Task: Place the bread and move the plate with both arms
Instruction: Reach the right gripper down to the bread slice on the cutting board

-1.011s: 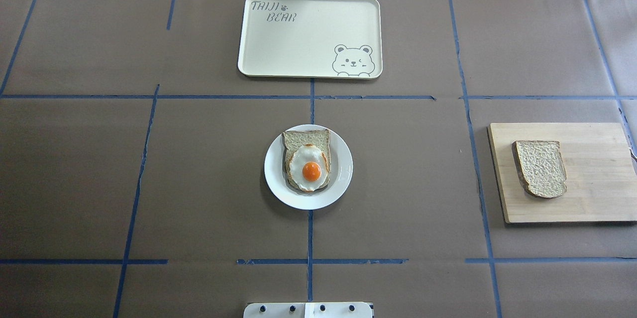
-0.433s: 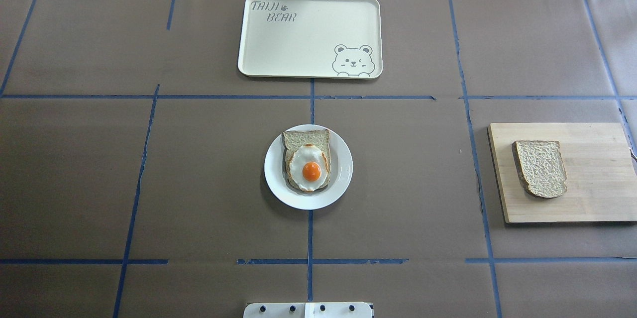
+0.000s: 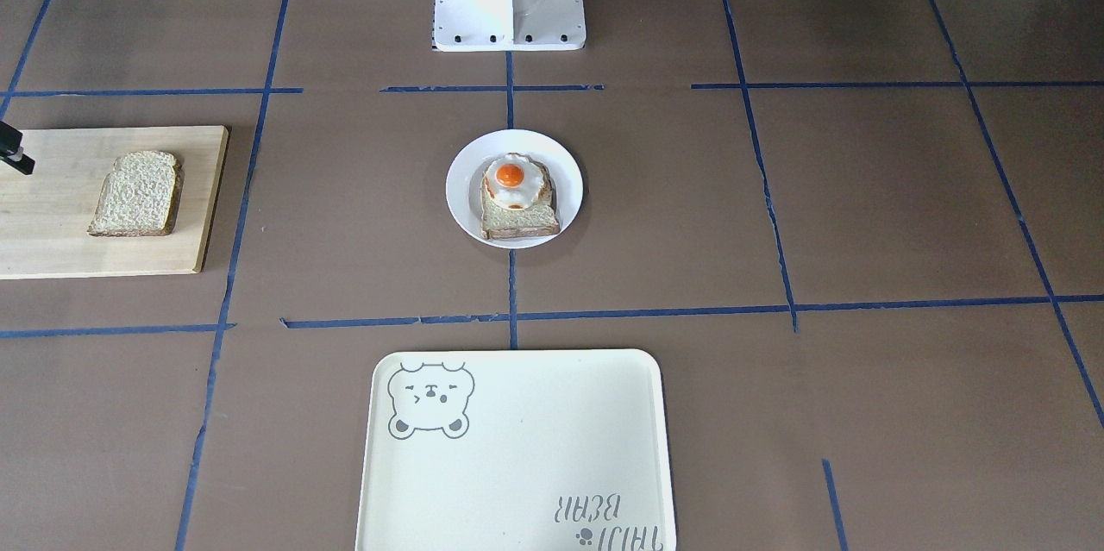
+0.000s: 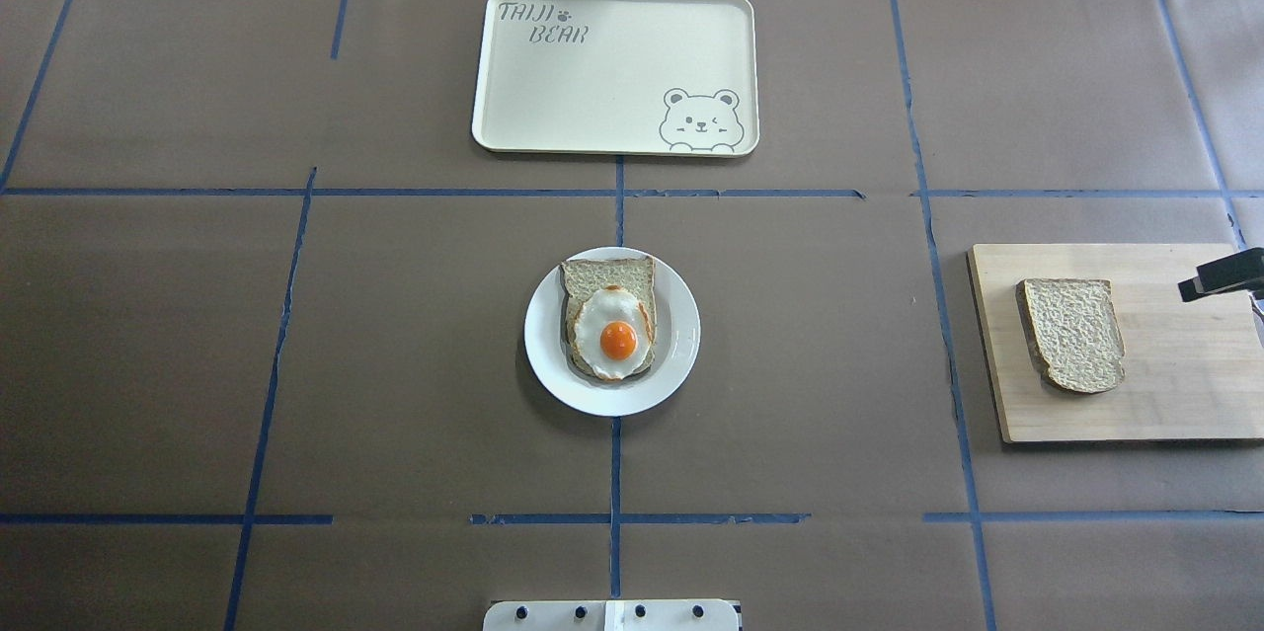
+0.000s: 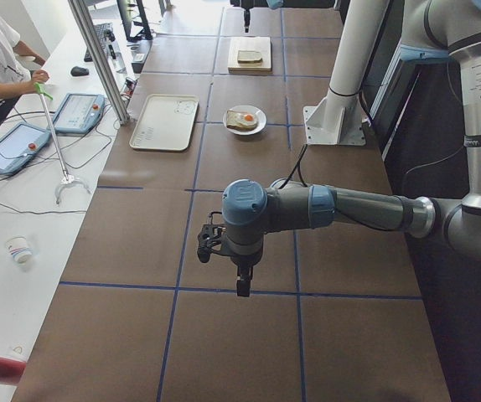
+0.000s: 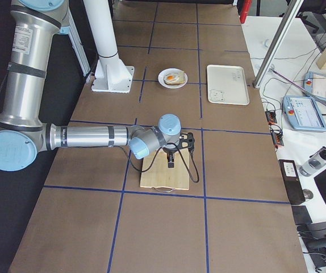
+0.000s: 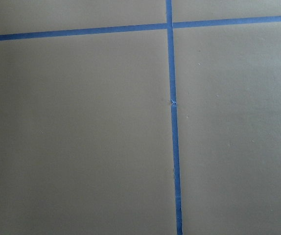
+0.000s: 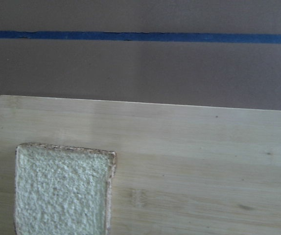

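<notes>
Likely approach: the black right tool (image 4: 1221, 276) hovers near the tan speckled bread slice (image 4: 1072, 334) (its opening I cannot tell); next, centre overhead.

- The right gripper (image 4: 1203, 282) shows only as a black tip at the overhead view's right edge; its jaw gap cannot be told.
- The left gripper (image 5: 242, 285) is open in the left side view.
- The bread (image 8: 62, 191) is cut by the right wrist view's bottom edge.
</notes>
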Motion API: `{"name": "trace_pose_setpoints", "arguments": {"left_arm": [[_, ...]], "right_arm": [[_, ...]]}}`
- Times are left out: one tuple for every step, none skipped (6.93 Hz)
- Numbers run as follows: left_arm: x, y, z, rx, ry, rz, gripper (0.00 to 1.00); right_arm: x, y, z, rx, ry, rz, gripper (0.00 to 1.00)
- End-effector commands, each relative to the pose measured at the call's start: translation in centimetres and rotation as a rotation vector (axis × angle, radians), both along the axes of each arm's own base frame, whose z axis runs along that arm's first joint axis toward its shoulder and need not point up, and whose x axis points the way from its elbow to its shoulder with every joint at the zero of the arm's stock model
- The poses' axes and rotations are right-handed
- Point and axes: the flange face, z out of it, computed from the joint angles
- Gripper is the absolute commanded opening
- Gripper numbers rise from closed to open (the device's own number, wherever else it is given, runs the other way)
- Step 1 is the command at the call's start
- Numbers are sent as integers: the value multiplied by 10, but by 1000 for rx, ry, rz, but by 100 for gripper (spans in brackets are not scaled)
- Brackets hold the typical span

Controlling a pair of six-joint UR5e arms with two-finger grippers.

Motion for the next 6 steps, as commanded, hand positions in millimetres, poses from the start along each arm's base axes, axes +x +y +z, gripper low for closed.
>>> {"name": "trace_pose_setpoints", "arguments": {"left_arm": [[0, -1, -1, 2, 1, 0, 100], [0, -1, -1, 4, 1, 0, 100], [0, -1, -1, 4, 1, 0, 100], [0, -4, -3, 8, 1, 0, 100], [0, -4, -3, 10, 1, 0, 100], [0, -4, -3, 11, 1, 2, 100]], "right_arm": [[-43, 3, -9, -38, 5, 23, 99], [-42, 3, 0, -55, 13, 28, 94], [-41, 3, 2, -83, 15, 49, 81], [-43, 3, -2, -126, 0, 94, 80], [-46, 4, 8, -115, -13, 93, 80], [-56, -1, 14, -85, -40, 82, 80]]}}
